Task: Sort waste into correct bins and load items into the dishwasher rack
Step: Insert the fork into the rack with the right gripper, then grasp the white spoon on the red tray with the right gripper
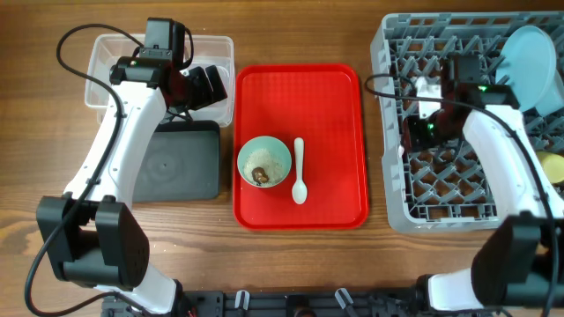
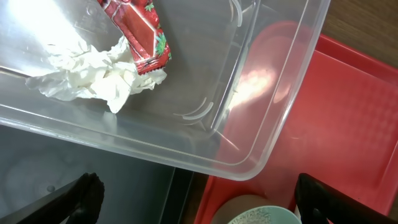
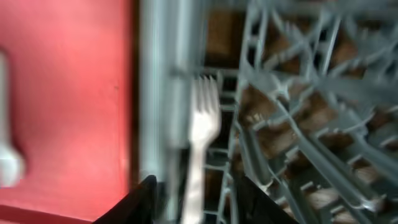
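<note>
The crumpled red-and-white wrapper [image 2: 140, 31] and white tissue [image 2: 93, 78] lie inside the clear tub [image 1: 97, 53]. My left gripper [image 1: 201, 86] is open and empty above the tub's near right corner [image 2: 199, 202]. The pale green bowl [image 1: 264, 161] with rice crumbs and a brown lump [image 1: 261, 175] sits on the red tray beside the white spoon [image 1: 300, 172]. My right gripper [image 1: 414, 128] is open over the left side of the grey rack [image 1: 392, 189]. The white fork [image 3: 202, 134] stands between its fingers [image 3: 199, 202], blurred. A light blue plate [image 1: 533, 57] and yellow cup [image 1: 553, 165] are in the rack.
The black tray [image 1: 176, 163] lies in front of the clear tub, left of the flat red tray [image 1: 339, 106]. The left arm crosses over the black tray's left part. The rack's pegs surround the right gripper.
</note>
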`<state>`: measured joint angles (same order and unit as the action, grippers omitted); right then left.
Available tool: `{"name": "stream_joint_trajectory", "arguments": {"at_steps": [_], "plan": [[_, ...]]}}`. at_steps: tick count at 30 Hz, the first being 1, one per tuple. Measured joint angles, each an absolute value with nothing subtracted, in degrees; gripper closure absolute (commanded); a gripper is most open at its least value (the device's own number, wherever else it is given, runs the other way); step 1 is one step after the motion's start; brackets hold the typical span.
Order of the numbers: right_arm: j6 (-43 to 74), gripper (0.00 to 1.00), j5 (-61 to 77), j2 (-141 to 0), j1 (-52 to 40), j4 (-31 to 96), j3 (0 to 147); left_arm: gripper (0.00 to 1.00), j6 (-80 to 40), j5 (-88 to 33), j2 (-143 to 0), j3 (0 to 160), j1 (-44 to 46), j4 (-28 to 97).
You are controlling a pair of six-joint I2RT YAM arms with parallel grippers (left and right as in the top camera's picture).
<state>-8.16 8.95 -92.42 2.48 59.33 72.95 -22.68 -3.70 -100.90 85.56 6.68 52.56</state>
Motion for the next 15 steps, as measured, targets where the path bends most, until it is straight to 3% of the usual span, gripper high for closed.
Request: {"name": "stream_joint_trajectory", "arguments": {"at_steps": [3,6,9,15], "plan": [[-7.55,0.53,15.14,-87.46,0.25,58.26,75.81,0.00,-22.68,-3.68,-100.90,85.56,6.68,52.58],[-4.54,0.45,18.04,-87.81,-8.10,57.74,75.81,0.00,-22.65,-3.68,-100.90,85.56,6.68,52.58],[0.99,0.43,16.14,-93.86,-20.01,57.67,75.81,0.00,-22.65,-3.68,-100.90,85.56,6.68,52.56],[12.45,0.43,11.64,-106.85,-31.31,57.28,75.81,0.00,-22.65,-3.68,-100.90,85.56,6.68,52.58]]}}
